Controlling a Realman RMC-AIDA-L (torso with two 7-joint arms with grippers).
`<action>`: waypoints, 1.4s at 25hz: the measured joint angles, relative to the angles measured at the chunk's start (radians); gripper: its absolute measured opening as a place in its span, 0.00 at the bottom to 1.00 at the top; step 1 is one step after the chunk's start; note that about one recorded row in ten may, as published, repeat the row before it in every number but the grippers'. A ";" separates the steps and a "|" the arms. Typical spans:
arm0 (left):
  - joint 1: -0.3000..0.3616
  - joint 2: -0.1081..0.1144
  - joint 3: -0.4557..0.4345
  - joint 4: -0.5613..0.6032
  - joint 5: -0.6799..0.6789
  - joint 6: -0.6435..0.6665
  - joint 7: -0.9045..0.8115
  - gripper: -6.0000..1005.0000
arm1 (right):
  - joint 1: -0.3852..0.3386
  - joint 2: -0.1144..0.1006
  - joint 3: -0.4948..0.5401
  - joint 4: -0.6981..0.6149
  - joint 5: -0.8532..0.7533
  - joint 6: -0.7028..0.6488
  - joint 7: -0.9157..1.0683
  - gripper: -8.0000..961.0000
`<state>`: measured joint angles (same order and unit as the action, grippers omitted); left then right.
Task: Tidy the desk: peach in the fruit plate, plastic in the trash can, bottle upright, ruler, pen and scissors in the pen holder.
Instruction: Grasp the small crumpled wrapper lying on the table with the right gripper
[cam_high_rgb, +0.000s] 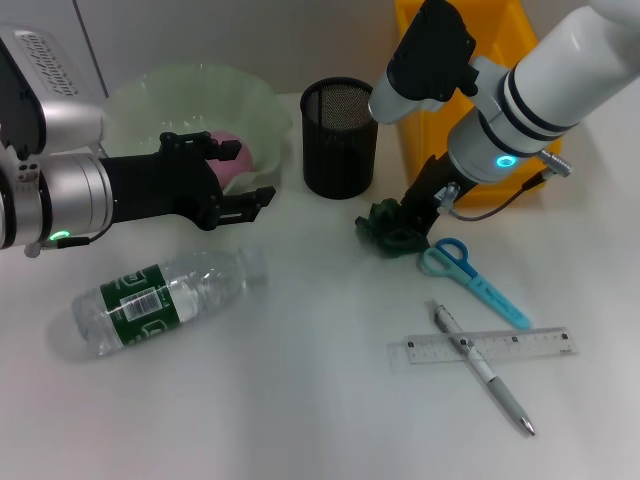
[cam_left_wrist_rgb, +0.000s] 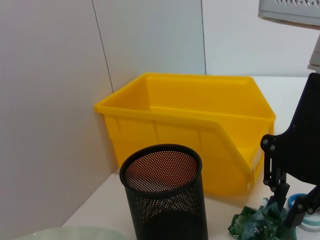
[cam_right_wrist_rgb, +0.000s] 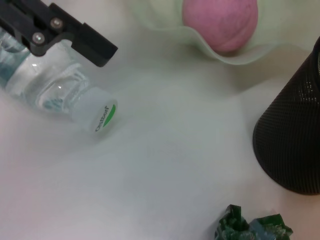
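Observation:
A pink peach lies in the pale green fruit plate; it also shows in the right wrist view. My left gripper is open and empty beside the plate, above the bottle's cap end. The clear bottle lies on its side. My right gripper is down on the crumpled green plastic on the table, fingers close together on it. Blue scissors, a clear ruler and a silver pen lie at the right front, the pen crossing the ruler.
The black mesh pen holder stands between the plate and the yellow bin, just behind the plastic. The bin sits against the back wall. The bottle's white cap points toward the pen holder.

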<state>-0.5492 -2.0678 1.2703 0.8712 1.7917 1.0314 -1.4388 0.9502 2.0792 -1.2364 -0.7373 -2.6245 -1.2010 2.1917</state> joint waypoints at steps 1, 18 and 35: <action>0.000 0.000 0.000 0.000 0.000 0.000 0.000 0.72 | 0.000 0.000 0.000 -0.003 -0.003 -0.004 0.009 0.23; 0.001 0.001 0.016 0.000 0.000 -0.001 0.000 0.72 | -0.014 0.004 -0.023 -0.138 -0.028 -0.108 0.122 0.62; 0.000 0.001 0.019 0.000 0.000 0.001 0.014 0.72 | -0.005 0.003 -0.049 -0.030 -0.038 0.003 0.125 0.72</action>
<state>-0.5492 -2.0670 1.2888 0.8713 1.7916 1.0319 -1.4249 0.9456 2.0827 -1.2853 -0.7675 -2.6623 -1.1977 2.3165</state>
